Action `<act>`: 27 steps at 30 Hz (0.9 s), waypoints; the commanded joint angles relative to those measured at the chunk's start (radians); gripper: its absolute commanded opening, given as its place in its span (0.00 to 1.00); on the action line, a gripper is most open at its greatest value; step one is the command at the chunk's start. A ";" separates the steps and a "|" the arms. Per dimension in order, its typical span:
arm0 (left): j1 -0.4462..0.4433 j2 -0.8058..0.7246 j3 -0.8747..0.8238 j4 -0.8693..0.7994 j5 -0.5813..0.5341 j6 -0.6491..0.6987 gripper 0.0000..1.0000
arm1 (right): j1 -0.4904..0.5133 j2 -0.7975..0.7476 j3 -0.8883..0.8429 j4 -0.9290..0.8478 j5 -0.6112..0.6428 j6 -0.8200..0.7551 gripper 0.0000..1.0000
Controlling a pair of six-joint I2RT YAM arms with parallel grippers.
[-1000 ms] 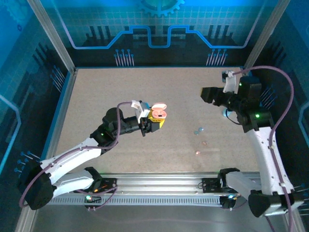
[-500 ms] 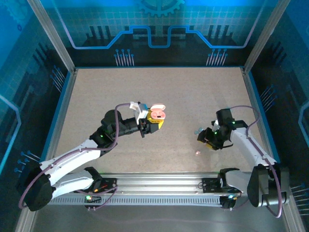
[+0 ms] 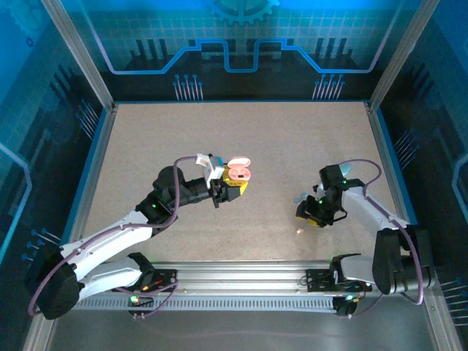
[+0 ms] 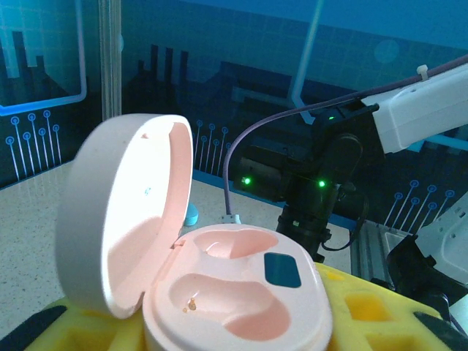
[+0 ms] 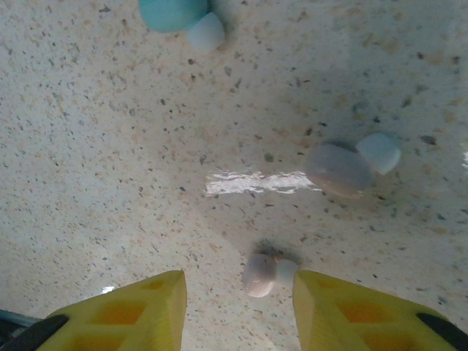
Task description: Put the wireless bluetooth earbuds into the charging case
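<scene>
My left gripper (image 3: 232, 187) is shut on the open pink charging case (image 3: 239, 174), held above the table's middle. In the left wrist view the case (image 4: 234, 292) sits between the yellow fingers (image 4: 380, 307), lid (image 4: 124, 234) tipped back, both pockets empty. My right gripper (image 3: 311, 214) is low over the table, open. A pale pink earbud (image 5: 262, 274) lies between its yellow fingers (image 5: 344, 307), close against the right one. A whitish earbud (image 5: 344, 167) lies just beyond, and a teal one (image 5: 172, 13) farther off. On the table a blue earbud (image 3: 300, 197) and a pink one (image 3: 299, 231) flank the gripper.
The speckled table (image 3: 219, 131) is walled by blue panels and metal posts. An aluminium rail (image 3: 241, 278) with both arm bases runs along the near edge. My right arm (image 4: 314, 190) shows dark beyond the case in the left wrist view.
My right arm swung from the far right down to the table beside the earbuds, then edged left, its jaws narrowing. The left arm and case stayed still.
</scene>
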 commanded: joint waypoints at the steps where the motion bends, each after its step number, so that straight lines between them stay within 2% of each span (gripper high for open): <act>1: -0.003 -0.014 -0.012 0.045 0.018 -0.017 0.34 | 0.027 0.027 0.015 0.026 -0.010 -0.015 0.44; 13: -0.006 -0.011 -0.006 0.041 0.014 -0.024 0.35 | 0.064 0.153 0.036 0.066 -0.013 -0.049 0.45; 17: -0.008 -0.008 -0.006 0.043 0.017 -0.027 0.34 | 0.085 0.162 0.022 0.057 0.022 -0.019 0.46; 27: -0.007 -0.017 -0.018 0.042 0.016 -0.024 0.35 | 0.119 0.143 -0.012 0.037 0.019 0.021 0.46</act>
